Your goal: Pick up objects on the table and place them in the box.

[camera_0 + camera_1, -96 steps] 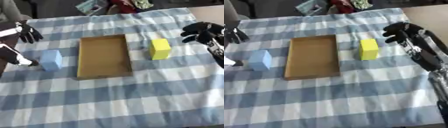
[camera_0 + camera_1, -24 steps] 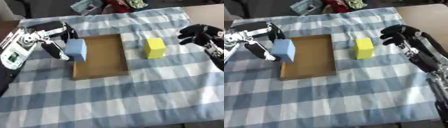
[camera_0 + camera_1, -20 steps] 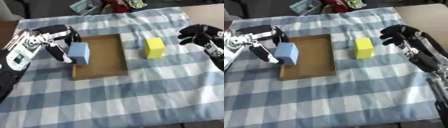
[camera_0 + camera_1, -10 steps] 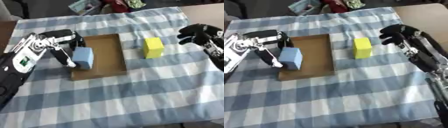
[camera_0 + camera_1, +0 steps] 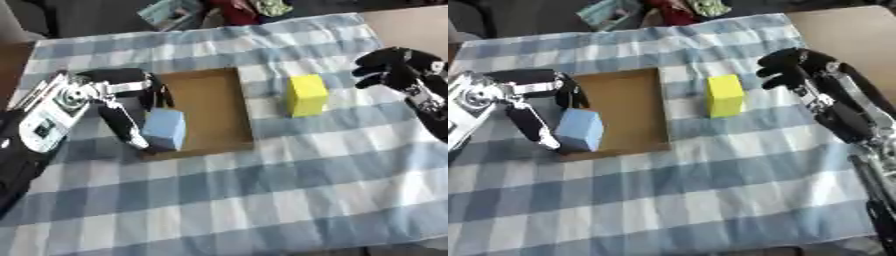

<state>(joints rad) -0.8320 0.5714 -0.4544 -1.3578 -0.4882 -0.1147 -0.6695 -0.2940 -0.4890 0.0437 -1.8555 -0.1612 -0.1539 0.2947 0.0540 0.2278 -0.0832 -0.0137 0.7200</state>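
Blue block [image 5: 164, 129] sits over the near-left corner of the brown box [image 5: 214, 95], pinched in the left hand [image 5: 122, 100]. Let go crooked, it could catch the wall and tip out. Yellow block [image 5: 306, 95] waits beside the box; the right hand [image 5: 394, 67] hangs open, holding nothing.

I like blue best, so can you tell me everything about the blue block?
The blue block is a plain pale blue box shape with smooth faces and no marks that show. The left hand holds it, fingers at its top and thumb down its left side. It stands roughly upright at the near left corner of the brown box. Whether it touches the box floor cannot be told.
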